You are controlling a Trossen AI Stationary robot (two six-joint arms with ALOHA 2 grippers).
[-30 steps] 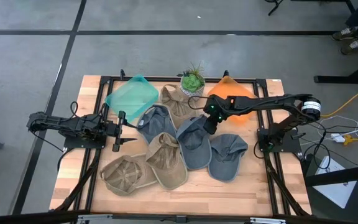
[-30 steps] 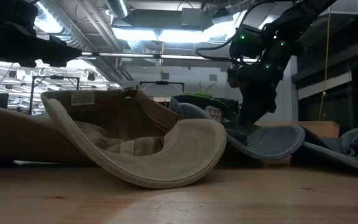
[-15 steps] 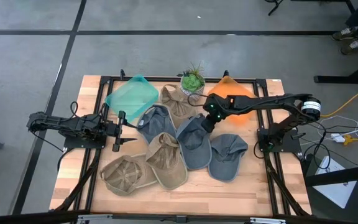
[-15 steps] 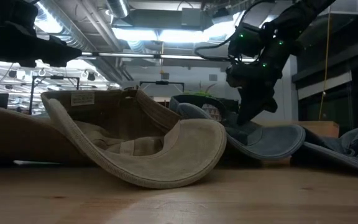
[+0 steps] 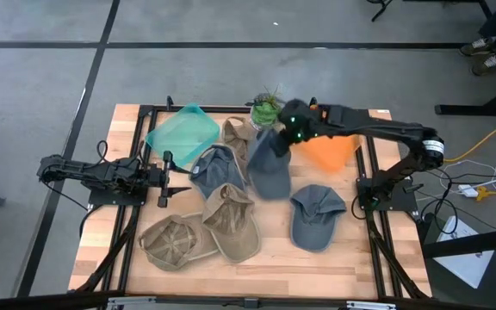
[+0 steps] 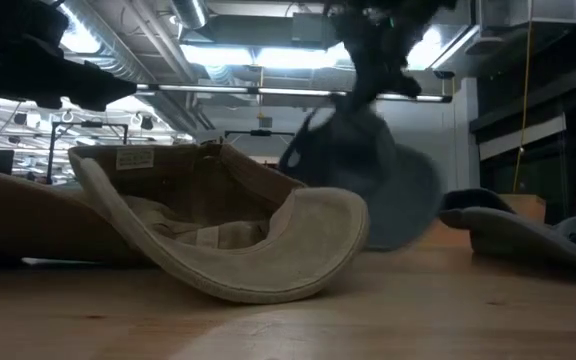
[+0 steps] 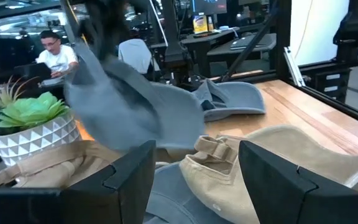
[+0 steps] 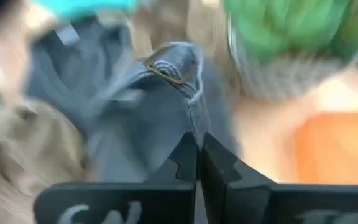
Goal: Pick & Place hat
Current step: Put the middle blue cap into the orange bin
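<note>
Several caps lie on the wooden table [image 5: 351, 258]: tan ones [image 5: 231, 222] [image 5: 177, 241] at the near left, a blue-grey one [image 5: 216, 168] at the middle and another [image 5: 317, 217] at the near right. My right gripper [image 5: 284, 131] is up over the table's far middle, shut on a blue-grey cap [image 5: 268, 165] that hangs below it and shows blurred in the low view [image 6: 368, 180]. My left gripper [image 5: 169, 176] waits open and level at the left side, its fingers [image 7: 129, 180] holding nothing. My right gripper pinches a narrow edge of the cap [image 8: 195, 121] between its two fingers, just below the back strap and buckle [image 8: 169, 70]. The fingers slant down from the table's right and far side. The cap hangs slack below them, lifted off the other caps.
A teal bin [image 5: 179, 133] stands at the far left and an orange bin [image 5: 330, 153] at the far right. A potted plant [image 5: 267, 108] sits between them, close behind the raised cap. Another tan cap [image 5: 239, 138] lies near the plant.
My right gripper has risen and drawn back toward the far edge, tipping more level. The blue-grey cap that lay flat in the middle of the pile has come up with it and now hangs beneath it, swinging, which leaves bare wood where it lay.
</note>
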